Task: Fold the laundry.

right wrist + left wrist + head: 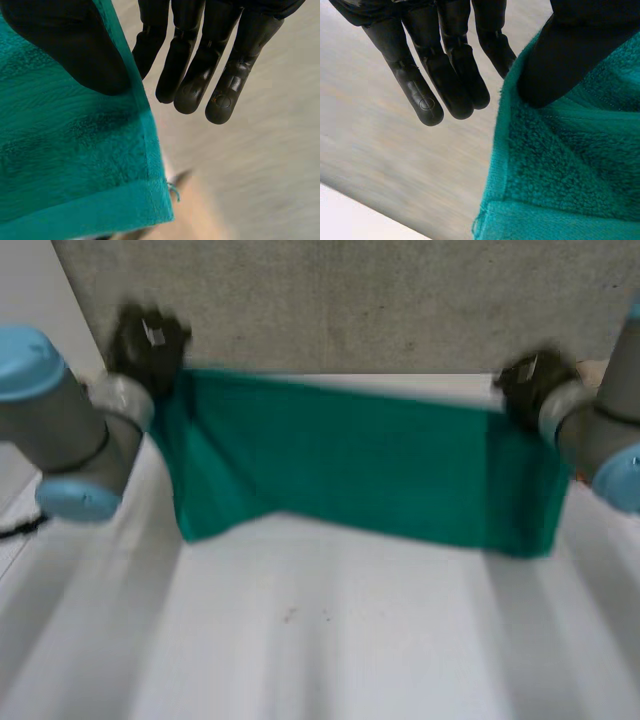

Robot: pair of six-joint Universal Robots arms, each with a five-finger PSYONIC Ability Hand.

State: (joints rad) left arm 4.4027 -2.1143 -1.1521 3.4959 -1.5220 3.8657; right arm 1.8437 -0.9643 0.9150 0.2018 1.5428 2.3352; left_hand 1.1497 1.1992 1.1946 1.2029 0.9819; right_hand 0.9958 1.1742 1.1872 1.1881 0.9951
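Observation:
A green towel (350, 470) hangs stretched between my two hands over the far part of the white table (330, 640), its lower edge in the air above the table. My left hand (150, 340) holds the towel's upper left corner. Seen from the left wrist, the thumb (560, 60) presses the towel (570, 175) against a finger behind its edge, while the other fingers (445, 75) stay straight beside it. My right hand (530, 385) holds the upper right corner. From the right wrist, the thumb (75, 45) pins the towel (65, 160) the same way, with the straight fingers (200, 65) off the cloth.
A grey surface (380, 300) lies beyond the table's far edge. Bare white tabletop stretches from the towel toward me. My left arm (60, 430) and right arm (610, 440) stand at the table's two sides.

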